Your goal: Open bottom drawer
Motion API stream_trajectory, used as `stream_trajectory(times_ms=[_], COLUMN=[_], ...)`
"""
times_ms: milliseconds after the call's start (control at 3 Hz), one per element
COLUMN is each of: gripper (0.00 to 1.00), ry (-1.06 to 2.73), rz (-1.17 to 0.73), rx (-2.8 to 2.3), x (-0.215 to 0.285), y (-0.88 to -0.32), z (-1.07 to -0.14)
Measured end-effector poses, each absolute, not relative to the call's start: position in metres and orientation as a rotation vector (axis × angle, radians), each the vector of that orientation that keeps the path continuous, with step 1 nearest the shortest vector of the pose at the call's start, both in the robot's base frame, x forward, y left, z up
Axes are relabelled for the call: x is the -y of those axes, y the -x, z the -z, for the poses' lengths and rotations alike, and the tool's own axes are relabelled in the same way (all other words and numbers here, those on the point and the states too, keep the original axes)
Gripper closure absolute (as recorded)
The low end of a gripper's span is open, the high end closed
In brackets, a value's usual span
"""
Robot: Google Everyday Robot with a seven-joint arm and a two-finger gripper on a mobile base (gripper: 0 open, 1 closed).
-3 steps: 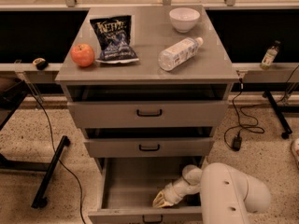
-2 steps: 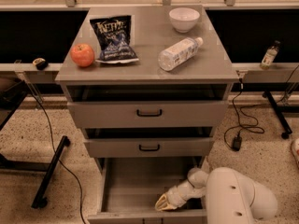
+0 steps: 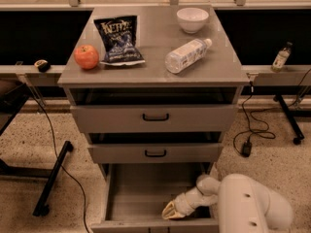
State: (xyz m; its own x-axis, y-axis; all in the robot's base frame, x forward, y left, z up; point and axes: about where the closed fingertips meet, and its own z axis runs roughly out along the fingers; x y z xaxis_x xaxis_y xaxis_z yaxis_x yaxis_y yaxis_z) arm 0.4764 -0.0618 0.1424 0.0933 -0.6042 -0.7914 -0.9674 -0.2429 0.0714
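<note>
1. Down at the bottom centre of the camera view, the slim grey metal bottom drawer (image 3: 138, 195) stands pulled well out, its plain grey interior showing.
2. The cream-tipped gripper (image 3: 173, 211), on a bulky white arm (image 3: 248, 210) entering from the lower right, lies inside that drawer near its front right corner, just behind the front panel. The pincer is pressed together.
3. Above sit the mid-sized grey drawer front (image 3: 121, 153) and the tallest grey drawer front (image 3: 107, 118), each with a black bar handle.
4. On the grey cabinet top (image 3: 155, 45) lie a red apple (image 3: 86, 56) at the left, a black crisp bag (image 3: 118, 40) just beside it, a white bowl (image 3: 192, 19) at the back right, and a clear plastic bottle (image 3: 187, 56) on its side.
5. The speckled floor (image 3: 29, 144) carries a black cable (image 3: 246, 142) at the right. A small bottle (image 3: 281, 57) stands on the right ledge.
</note>
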Motion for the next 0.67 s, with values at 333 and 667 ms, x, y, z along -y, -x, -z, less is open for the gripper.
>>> stream_trajectory(times_ms=[333,667], gripper=[1.0,1.0], ry=[1.841,1.769], rz=[-0.88,-0.747], rx=[-1.53,-1.49], x=[0.088,0.116], y=[-0.482,-0.487], z=[-0.179,-0.228])
